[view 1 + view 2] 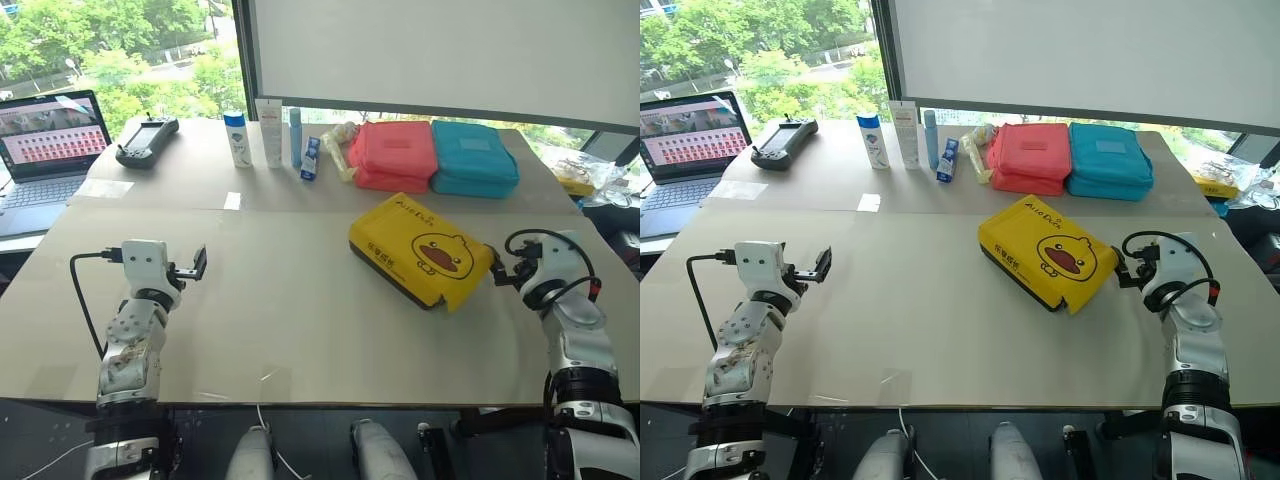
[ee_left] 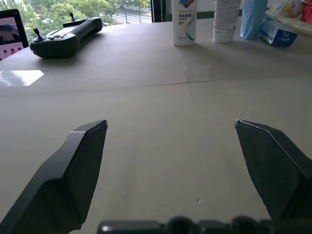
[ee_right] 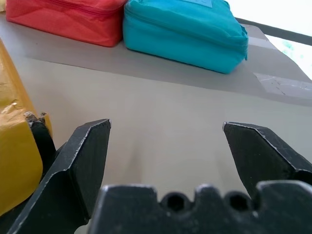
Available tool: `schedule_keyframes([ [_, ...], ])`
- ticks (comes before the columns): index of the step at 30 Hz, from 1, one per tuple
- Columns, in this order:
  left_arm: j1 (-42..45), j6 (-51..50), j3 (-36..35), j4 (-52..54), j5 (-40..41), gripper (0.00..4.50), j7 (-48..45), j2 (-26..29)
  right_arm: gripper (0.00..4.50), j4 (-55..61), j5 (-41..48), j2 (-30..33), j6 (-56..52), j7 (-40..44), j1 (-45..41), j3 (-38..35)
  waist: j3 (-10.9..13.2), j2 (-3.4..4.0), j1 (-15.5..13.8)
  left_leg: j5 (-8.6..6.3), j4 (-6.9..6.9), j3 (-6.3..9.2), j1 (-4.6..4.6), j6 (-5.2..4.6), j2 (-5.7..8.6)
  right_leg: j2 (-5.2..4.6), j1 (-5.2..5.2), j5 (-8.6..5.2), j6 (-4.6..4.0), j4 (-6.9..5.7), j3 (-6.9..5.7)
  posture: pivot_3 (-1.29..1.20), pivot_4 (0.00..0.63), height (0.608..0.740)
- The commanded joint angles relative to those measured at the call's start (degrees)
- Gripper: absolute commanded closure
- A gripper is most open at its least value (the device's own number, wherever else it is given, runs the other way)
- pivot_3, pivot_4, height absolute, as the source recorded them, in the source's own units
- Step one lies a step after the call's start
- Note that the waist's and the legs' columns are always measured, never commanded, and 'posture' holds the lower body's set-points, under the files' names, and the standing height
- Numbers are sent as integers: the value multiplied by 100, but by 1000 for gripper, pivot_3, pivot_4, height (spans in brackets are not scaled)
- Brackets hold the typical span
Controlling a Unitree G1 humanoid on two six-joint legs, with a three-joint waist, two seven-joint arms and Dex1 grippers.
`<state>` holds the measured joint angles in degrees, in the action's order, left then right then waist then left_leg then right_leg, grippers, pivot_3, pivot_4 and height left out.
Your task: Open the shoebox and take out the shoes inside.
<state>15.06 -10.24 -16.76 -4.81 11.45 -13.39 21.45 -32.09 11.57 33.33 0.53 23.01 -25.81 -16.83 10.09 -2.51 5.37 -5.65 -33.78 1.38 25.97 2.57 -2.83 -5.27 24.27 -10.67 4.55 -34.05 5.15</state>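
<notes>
The shoebox [image 1: 420, 248] lies flat on the table right of centre, its yellow lid with the duck face up and black sides showing. The shoes are hidden. My right gripper [image 1: 497, 270] hovers just right of the box's near right corner, open and empty; the box's yellow corner [image 3: 17, 151] sits beside one of its fingers [image 3: 80, 161]. My left gripper [image 1: 193, 266] stands open over bare table at the left, far from the box, with nothing between its fingers [image 2: 73, 165].
Behind the box lie a pink pouch [image 1: 393, 152] and a teal pouch [image 1: 473, 156]. Bottles and tubes [image 1: 268, 134] stand at the back centre, a black controller [image 1: 146, 139] and a laptop [image 1: 45, 150] at the back left. Cluttered items [image 1: 585, 180] sit far right.
</notes>
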Motion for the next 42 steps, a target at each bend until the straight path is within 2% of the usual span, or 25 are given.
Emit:
schedule_keyframes([
  [1,189,165,34,-113,51,0,-159,40,62,514,60,62,111,-267,230,-326,0,0,-1,0,0,1,0,0,0,0,0,0,0,0,0,0,150,740],
  [2,357,226,8,-252,206,0,-326,22,62,767,8,60,56,-509,429,-448,0,0,-39,0,0,0,0,0,0,0,0,0,0,0,0,0,150,740],
  [3,513,282,-11,-381,336,531,-480,7,279,992,-40,66,-3,-728,604,-563,0,0,-82,0,2,2,0,0,0,-1,-1,0,0,-2,-5,0,150,740],
  [5,749,386,40,-635,362,952,-658,19,686,1305,-60,91,-116,-942,844,-695,0,0,-164,0,1,3,2,0,-1,-1,3,0,0,-2,-8,0,150,740],
  [10,1854,944,446,-1944,138,2767,-1088,-108,2437,1967,-36,-43,-613,-1386,1280,-877,0,0,-255,0,-15,-1,12,1,2,-6,-1,0,0,5,-7,0,150,740],
  [11,2103,1076,512,-2248,108,3047,-1169,-157,2751,2063,-19,-95,-680,-1399,1318,-848,0,-2,-275,0,-15,-2,11,1,3,-6,0,0,0,6,-6,0,150,740],
  [14,3004,1532,827,-3402,-126,4296,-1388,-404,3967,2175,-50,-307,-936,-1344,1314,-538,0,-2,-282,0,-15,1,11,1,3,-4,-1,0,0,7,-8,0,150,740],
  [15,3170,1649,876,-3659,-177,4478,-1436,-451,4234,2169,-72,-345,-1000,-1331,1299,-477,0,-2,-281,0,-17,1,11,1,3,-4,-3,1,0,6,-8,0,150,740],
  [16,3360,1798,979,-3965,-284,4500,-1494,-523,4466,2104,-104,-392,-1043,-1318,1246,-400,0,-2,-277,0,-17,1,12,0,3,-4,-3,1,0,6,-8,0,150,740],
  [21,4161,2319,1358,-5355,-681,4500,-1697,-948,4466,1907,-249,-566,-1088,-1372,985,-115,0,-1,-275,2,-11,2,14,-1,4,-2,1,-10,16,5,-7,0,150,740],
  [26,4628,2702,1569,-5991,-837,4500,-2078,-1408,4466,2094,-169,-704,-1189,-1427,923,-71,0,-2,-294,3,-6,4,23,-4,5,-2,4,-29,46,4,-7,0,150,740],
  [31,4751,2823,1637,-6116,-879,4500,-2485,-1645,4466,1738,-220,-903,-804,-1196,580,193,0,-1,-253,3,-5,3,24,-3,6,-2,6,-34,52,3,-5,0,150,740],
  [33,4725,2780,1627,-6024,-842,4500,-2671,-1656,4466,1092,-333,-967,-441,-967,121,404,0,-1,-220,3,-6,3,20,-3,6,-1,5,-34,40,0,-5,0,150,740],
  [38,4490,2693,1632,-5717,-844,4500,-3030,-1402,4466,-218,-532,-1021,237,-328,-889,831,8,6,-102,4,-8,5,14,-4,7,0,2,-9,23,-2,-5,0,150,740],
  [42,4207,2570,1604,-5335,-814,4500,-3133,-1128,4466,1,-405,-1037,157,309,-999,1043,8,8,-111,5,-4,17,10,-6,6,9,4,-6,22,-14,-4,0,150,740],
])
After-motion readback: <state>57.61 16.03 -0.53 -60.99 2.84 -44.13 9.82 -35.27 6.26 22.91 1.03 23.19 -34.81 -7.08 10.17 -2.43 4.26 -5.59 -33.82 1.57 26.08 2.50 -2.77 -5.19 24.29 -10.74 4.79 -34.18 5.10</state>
